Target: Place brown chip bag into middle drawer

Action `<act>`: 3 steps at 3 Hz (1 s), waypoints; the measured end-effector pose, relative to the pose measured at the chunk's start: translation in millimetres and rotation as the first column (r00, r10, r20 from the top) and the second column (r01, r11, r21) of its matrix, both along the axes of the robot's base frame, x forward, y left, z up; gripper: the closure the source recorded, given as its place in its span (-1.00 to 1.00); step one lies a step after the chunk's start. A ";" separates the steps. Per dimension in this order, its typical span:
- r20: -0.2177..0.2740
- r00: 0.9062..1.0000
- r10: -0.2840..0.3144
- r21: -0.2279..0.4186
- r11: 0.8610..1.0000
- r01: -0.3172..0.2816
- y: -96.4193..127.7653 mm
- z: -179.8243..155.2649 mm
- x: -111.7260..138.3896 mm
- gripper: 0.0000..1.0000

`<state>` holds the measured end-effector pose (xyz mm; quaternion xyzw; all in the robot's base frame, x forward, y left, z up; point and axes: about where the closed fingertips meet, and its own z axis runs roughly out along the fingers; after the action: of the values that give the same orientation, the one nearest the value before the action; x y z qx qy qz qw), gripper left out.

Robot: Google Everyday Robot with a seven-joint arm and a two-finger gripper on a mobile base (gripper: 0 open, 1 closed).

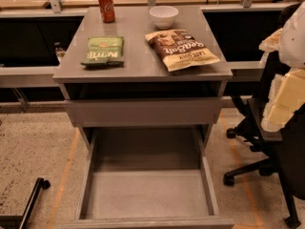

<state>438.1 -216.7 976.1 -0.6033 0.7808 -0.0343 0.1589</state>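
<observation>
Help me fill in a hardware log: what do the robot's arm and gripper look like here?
Both show only at the right edge of the view, to the right of the cabinet. The arm has a smooth, rounded white shell. Below it, what seems to be the gripper is made of pale cream, blocky, flat-faced pieces. No cables, markings or labels can be made out.

Blurred pale arm (286,97) cut off at right (pincer in frame); open drawer (147,222) front clipped at bottom.
</observation>
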 end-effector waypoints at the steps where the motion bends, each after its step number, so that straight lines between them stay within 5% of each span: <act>1: 0.000 1.000 0.000 0.000 1.000 0.000 0.0 0.0 0.0 -1.00; 3: 0.029 1.000 -0.010 0.106 0.994 0.007 10.9 -8.5 51.8 -1.00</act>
<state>489.9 -205.7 967.6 -0.5901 0.7816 -0.0028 0.2020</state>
